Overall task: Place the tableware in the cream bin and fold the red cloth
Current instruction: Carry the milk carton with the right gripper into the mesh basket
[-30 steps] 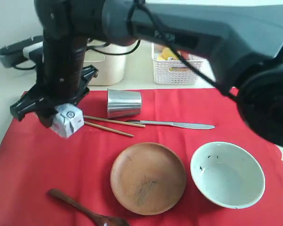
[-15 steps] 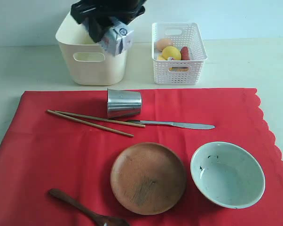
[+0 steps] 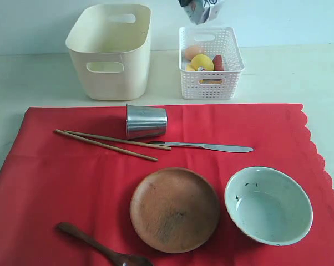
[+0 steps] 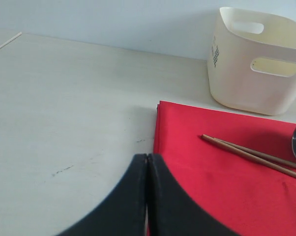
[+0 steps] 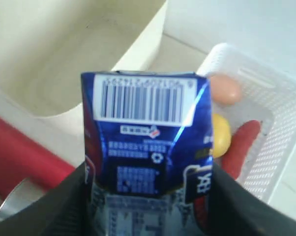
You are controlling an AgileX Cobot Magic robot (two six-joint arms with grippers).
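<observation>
Your right gripper (image 5: 148,211) clamps the blue-white milk carton (image 5: 145,142), your left gripper (image 4: 147,196) is closed empty; the shiny steel tumbler (image 3: 146,121) lying sideways on the bright-red cloth (image 3: 56,172) near the tall cream plastic bin (image 3: 109,52) looks light, slick, roll-prone, so pinch its rim wall.

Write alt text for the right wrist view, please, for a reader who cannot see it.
The right tool grips a blue-white milk carton, its barcode facing the camera. Beyond the carton are the open cream bin and a white lattice basket holding an egg, a lemon and a red food piece. A strip of the red cloth shows beside the bin.
</observation>
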